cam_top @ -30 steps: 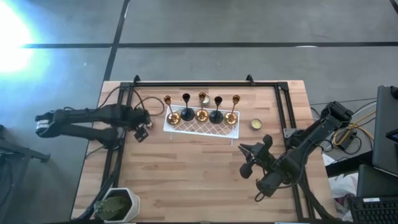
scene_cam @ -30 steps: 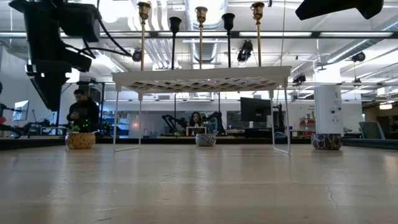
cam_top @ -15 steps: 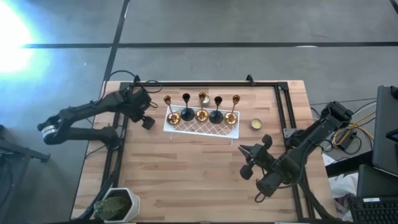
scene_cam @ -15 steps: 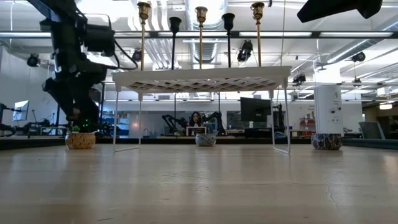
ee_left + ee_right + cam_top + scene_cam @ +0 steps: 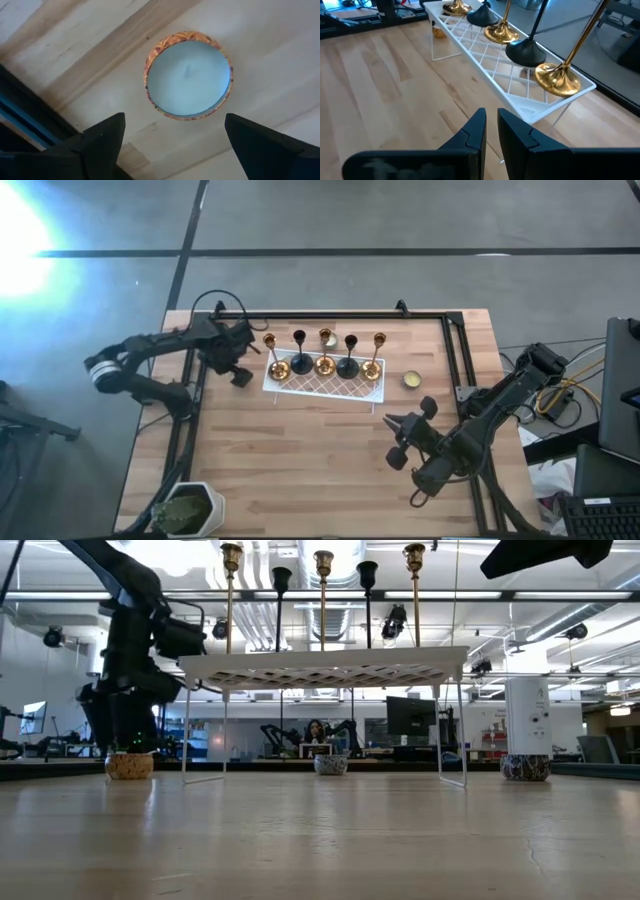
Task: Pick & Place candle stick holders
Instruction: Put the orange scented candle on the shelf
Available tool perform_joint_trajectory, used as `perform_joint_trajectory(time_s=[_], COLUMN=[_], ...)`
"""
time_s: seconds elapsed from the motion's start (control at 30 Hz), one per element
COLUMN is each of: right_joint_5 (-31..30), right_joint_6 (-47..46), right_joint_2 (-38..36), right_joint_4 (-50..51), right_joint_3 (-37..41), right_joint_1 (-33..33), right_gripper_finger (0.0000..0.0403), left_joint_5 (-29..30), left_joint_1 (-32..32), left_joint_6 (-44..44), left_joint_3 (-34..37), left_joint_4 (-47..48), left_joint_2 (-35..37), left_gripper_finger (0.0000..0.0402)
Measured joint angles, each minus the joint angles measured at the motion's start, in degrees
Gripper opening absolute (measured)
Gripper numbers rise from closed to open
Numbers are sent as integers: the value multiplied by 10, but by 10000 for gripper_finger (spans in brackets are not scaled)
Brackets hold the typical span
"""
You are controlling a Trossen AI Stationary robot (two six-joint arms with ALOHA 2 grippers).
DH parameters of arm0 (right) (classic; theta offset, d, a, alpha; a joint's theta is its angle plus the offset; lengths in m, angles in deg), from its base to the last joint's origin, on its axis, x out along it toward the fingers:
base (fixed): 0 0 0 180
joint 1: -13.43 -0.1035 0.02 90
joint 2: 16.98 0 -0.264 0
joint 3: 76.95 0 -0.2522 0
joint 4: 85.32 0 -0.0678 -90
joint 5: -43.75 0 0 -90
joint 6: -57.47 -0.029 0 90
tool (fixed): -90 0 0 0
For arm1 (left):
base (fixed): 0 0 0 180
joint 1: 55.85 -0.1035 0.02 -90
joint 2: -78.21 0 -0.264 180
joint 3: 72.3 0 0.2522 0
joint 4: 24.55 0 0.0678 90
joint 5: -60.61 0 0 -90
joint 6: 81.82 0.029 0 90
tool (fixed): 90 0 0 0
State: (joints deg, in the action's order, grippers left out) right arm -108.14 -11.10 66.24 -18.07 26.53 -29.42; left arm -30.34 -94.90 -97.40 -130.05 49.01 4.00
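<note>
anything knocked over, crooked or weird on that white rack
Nothing stands out. All five candle stick holders stand upright in a row on the white rack, gold and black alternating. The rack sits level on its legs. The left gripper, jaws open, hovers over a tealight beside the rack, not touching it.

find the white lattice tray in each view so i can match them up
High view: white lattice tray at table's far middle, under the five candle stick holders.
Low view: raised on thin legs, centre.
Left wrist view: not in it.
Right wrist view: runs diagonally across the upper half.
Shared landmark: the holders' alternating gold-black row.
</note>
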Motion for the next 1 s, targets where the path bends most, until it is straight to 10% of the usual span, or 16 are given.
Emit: perform_joint_trajectory(time_s=[1.0], right_joint_5=[9], right_joint_6=[-2], right_joint_2=[0], right_joint_4=[-1], right_joint_3=[1], right_joint_1=[0], right_gripper_finger=[43], left_joint_5=[5], left_joint_1=[0], left_joint_6=[4], left_joint_3=[-10], left_joint_4=[-68], left_joint_2=[-26], left_gripper_finger=[351])
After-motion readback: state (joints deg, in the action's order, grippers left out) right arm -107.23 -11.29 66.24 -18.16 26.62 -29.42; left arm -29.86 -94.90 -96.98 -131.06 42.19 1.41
